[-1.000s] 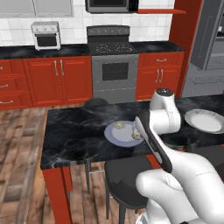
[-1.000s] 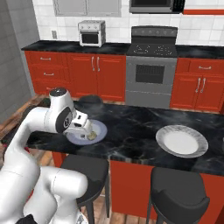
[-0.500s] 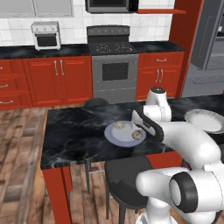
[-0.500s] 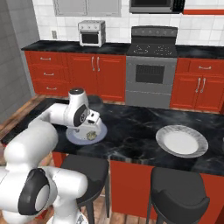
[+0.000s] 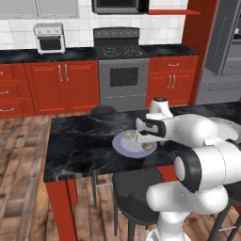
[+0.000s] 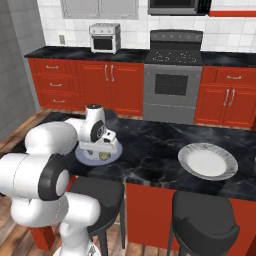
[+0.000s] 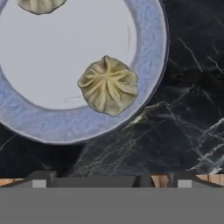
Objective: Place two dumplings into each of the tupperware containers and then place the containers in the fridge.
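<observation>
Two dumplings lie on a round pale blue plate [image 5: 123, 147] on the black marble island. One dumpling [image 7: 108, 85] sits near the plate's rim [image 7: 151, 30], straight ahead of my gripper [image 7: 109, 176]. The other dumpling [image 7: 41, 4] lies at the top edge of the hand view. My gripper [image 5: 143, 137] hangs just above the plate, over its near side, with both dumplings ahead of it. Its fingertips [image 7: 41, 176] stand wide apart with nothing between them. The fridge [image 5: 228, 47] stands at the far right. The tupperware containers are out of view.
A second, grey-white plate [image 6: 207, 161] lies further right on the island [image 6: 150, 145]. Two dark stools [image 6: 200, 220] stand at the island's near side. Red cabinets, a grey oven [image 5: 123, 75] and a toaster oven [image 5: 49, 37] line the back wall.
The arm has folded down and brought the hand lower over the blue plate. The jaws have stayed open. The plate and dumplings have not moved.
</observation>
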You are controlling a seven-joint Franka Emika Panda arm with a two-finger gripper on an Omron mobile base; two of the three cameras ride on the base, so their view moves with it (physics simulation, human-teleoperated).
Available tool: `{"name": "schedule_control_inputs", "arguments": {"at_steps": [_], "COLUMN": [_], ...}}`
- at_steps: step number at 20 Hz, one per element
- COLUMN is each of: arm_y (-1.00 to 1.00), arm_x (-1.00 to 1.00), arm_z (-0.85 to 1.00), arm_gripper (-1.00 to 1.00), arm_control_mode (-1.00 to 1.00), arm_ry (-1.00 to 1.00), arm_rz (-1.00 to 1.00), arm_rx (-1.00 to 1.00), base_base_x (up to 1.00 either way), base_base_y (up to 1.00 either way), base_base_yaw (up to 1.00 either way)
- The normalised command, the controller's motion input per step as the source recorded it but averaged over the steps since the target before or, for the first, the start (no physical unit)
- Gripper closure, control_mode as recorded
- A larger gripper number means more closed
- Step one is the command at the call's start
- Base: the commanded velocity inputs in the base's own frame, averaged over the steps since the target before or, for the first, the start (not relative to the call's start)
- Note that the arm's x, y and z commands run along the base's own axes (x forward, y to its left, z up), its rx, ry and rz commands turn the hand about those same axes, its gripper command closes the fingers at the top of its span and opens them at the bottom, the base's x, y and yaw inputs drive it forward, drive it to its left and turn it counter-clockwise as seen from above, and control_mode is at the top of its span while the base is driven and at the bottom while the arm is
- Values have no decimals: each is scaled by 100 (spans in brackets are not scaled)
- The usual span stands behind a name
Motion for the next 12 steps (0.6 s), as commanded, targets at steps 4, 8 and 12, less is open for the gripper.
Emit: {"name": "schedule_control_inputs", "arguments": {"at_steps": [4,8,12], "arm_y": [0,0,0], "arm_x": [41,32,16], "arm_z": [-36,-33,-27], "arm_gripper": [-100,-100,-100], "arm_control_mode": [-100,-100,-100], "arm_ry": [5,0,0], "arm_rz": [0,0,0], "arm_rx": [0,0,0], "base_base_x": [0,0,0], "base_base_y": [0,0,0], "base_base_yaw": [0,0,0]}}
